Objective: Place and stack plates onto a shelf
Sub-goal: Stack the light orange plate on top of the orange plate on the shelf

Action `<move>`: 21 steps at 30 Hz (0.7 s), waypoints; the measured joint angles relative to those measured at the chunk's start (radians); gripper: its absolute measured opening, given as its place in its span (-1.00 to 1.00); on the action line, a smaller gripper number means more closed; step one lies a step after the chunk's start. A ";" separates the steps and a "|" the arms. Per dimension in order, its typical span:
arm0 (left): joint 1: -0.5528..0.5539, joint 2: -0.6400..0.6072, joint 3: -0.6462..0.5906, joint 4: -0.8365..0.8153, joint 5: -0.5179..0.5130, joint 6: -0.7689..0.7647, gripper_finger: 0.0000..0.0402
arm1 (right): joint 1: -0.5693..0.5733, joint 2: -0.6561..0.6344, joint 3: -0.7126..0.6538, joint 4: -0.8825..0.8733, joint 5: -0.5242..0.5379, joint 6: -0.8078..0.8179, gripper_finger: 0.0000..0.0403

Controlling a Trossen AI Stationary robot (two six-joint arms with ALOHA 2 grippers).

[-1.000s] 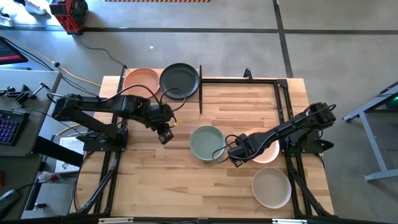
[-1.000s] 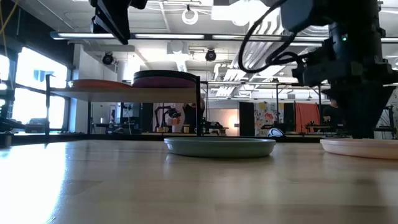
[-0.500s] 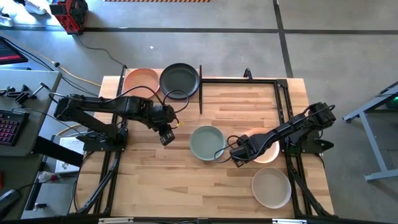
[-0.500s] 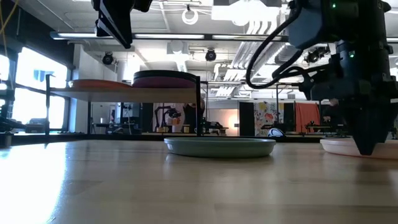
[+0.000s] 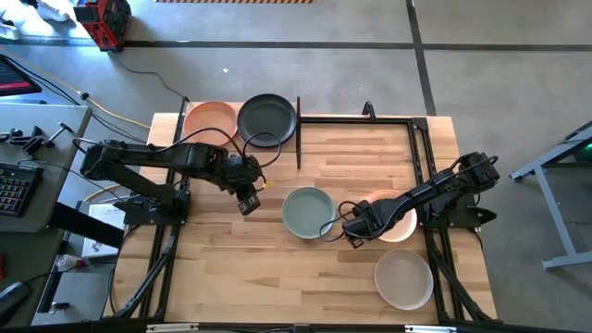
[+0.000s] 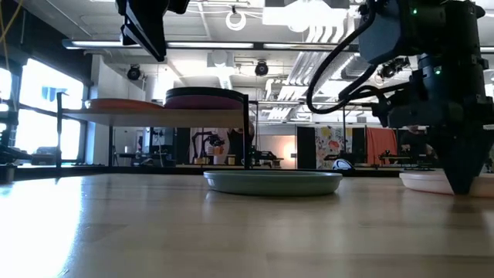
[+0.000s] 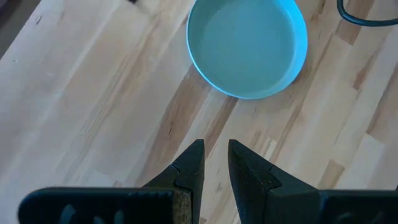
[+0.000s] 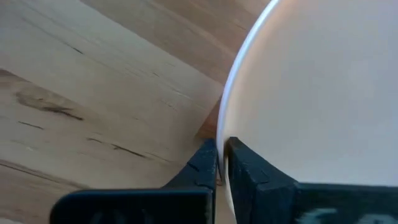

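Note:
On the table a peach plate [image 5: 398, 222] lies flat, and my right gripper [image 5: 361, 231] is shut on its rim at the side toward the sage green plate [image 5: 307, 212]. That plate also rests flat at the table's middle. My left gripper [image 5: 246, 204] hovers to its left, high above the table, its fingers [image 7: 194, 163] a narrow gap apart with nothing between them. The shelf [image 6: 116, 116] at the far left carries a peach plate [image 5: 209, 120] and a dark plate [image 5: 266, 118]. My right gripper pinches the peach plate's raised rim [image 8: 225, 127] between its two fingers, one finger [image 8: 247, 167] inside the plate and one [image 8: 204, 163] outside. The fingers come from above and point down [image 6: 461, 181]. The plate's bottom is on the table.
A beige plate [image 5: 403, 278] lies near the table's front right corner. A black post [image 5: 298, 139] stands at the shelf's right end. Bare wood lies between the sage green plate and the table's near edge.
My right gripper has come down beside the peach plate until its fingertips reach the plate's rim at table height. The plate has stayed where it was.

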 joint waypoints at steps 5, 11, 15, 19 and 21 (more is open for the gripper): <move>0.000 0.000 0.000 0.000 -0.002 0.000 -0.69 | 0.000 0.000 0.038 -0.014 -0.012 -0.011 -0.99; 0.003 0.000 0.000 0.000 -0.002 -0.008 -0.69 | 0.000 0.000 0.152 -0.107 0.003 -0.045 -1.00; 0.021 0.000 0.000 0.001 -0.002 -0.013 -0.69 | 0.000 0.000 0.255 -0.206 0.055 -0.063 -1.00; 0.047 0.000 0.000 0.001 0.003 -0.058 -0.69 | 0.000 0.000 0.359 -0.303 0.117 -0.082 -1.00; 0.062 0.000 0.000 0.002 0.013 -0.075 -0.69 | 0.000 0.000 0.411 -0.350 0.150 -0.090 -1.00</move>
